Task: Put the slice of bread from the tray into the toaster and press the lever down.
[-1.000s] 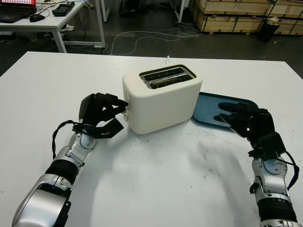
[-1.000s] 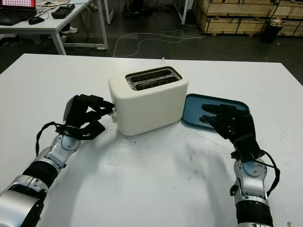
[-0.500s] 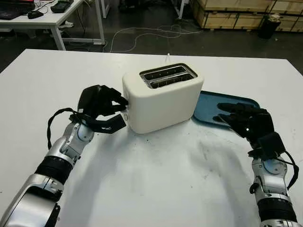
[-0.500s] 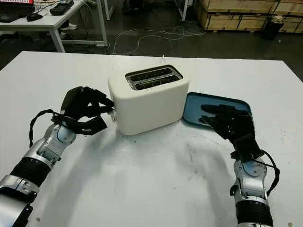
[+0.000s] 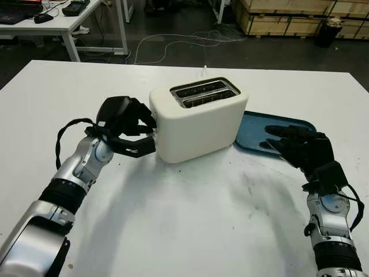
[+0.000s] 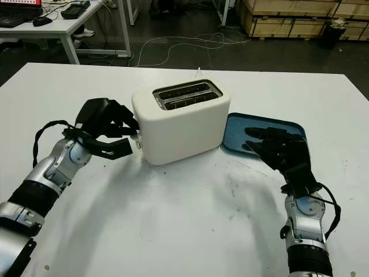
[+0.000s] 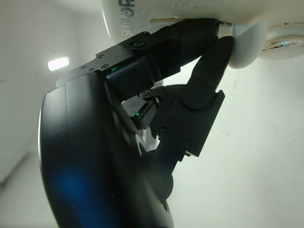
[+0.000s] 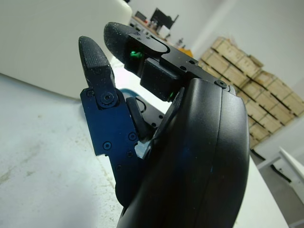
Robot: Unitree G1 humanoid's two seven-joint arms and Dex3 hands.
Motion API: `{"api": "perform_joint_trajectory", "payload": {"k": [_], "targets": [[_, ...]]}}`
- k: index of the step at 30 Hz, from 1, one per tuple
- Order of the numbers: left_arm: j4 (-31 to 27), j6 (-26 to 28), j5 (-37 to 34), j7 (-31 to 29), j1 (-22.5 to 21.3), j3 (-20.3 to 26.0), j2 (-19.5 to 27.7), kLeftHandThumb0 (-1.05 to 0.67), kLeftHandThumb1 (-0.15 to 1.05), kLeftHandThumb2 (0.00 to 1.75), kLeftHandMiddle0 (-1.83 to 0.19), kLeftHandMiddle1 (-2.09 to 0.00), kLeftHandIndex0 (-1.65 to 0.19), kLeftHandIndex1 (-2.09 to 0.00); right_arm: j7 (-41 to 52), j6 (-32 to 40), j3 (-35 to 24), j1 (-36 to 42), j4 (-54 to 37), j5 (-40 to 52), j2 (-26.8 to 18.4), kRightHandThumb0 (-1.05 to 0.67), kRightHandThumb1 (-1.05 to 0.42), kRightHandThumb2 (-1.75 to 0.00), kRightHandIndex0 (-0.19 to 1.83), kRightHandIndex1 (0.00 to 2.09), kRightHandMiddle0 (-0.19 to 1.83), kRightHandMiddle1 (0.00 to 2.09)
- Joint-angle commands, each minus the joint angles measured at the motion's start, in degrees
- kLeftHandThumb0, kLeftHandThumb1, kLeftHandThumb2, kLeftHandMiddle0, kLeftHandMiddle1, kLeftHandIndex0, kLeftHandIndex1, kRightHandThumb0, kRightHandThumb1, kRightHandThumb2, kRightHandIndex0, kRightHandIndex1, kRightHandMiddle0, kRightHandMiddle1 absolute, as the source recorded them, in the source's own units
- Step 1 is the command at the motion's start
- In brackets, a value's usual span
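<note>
The cream-white two-slot plastic toaster (image 5: 199, 120) is standing on the white counter (image 5: 190, 213), its slots facing up; something pale is sitting low in them, most likely the bread slice, though it is too deep to confirm. The white lever knob (image 7: 247, 45) is projecting from the toaster's end face. The left hand (image 5: 130, 128) is pressing against that end, its fingers (image 7: 209, 71) curled and together against the knob's upper side, a position suited to driving the lever downward. The dark blue flat plastic tray (image 5: 259, 130) is lying just beside the toaster's opposite end, carrying no bread. The right hand (image 5: 300, 149) is hovering open over the tray's near edge, holding nothing.
</note>
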Motion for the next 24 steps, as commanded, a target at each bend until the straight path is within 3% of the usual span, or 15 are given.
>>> {"api": "perform_joint_trajectory", "payload": {"k": [1,4,7,16,24], "targets": [[13.8,0.6,3.0,1.4,1.5,-9.5,-20.3,-0.17,0.71,0.01,-0.95,-1.13,-1.34,-0.04,0.7,1.0,-0.3,0.7,-1.4,1.0,-0.7,-0.46,-0.82,0.00,1.23,0.28,1.21,0.00],[23.2,1.1,2.4,5.5,2.7,-9.0,-25.0,-0.16,0.75,0.02,-0.85,-1.23,-1.32,-0.03,0.8,0.9,-0.2,0.7,-1.2,0.7,-0.9,-0.47,-0.82,0.00,1.22,0.28,1.21,0.00],[27.0,-0.5,3.3,7.2,4.0,-10.4,-25.2,-0.18,0.74,0.01,-0.87,-1.24,-1.33,-0.04,0.9,0.2,-0.6,0.5,-0.8,0.9,-1.2,-0.47,-0.82,0.00,1.22,0.28,1.21,0.00],[29.8,-1.8,-0.1,8.0,4.7,-9.8,-25.0,-0.18,0.75,0.01,-0.84,-1.24,-1.31,-0.03,0.8,0.2,-0.5,0.2,-1.0,0.8,-0.9,-0.45,-0.81,0.00,1.23,0.29,1.21,0.00],[28.1,-3.1,-3.2,7.6,5.2,-9.7,-23.9,-0.19,0.77,0.00,-0.84,-1.35,-1.32,-0.04,0.2,1.2,-0.5,0.4,-1.8,0.3,-1.1,-0.45,-0.81,0.00,1.23,0.29,1.21,0.00]]}}
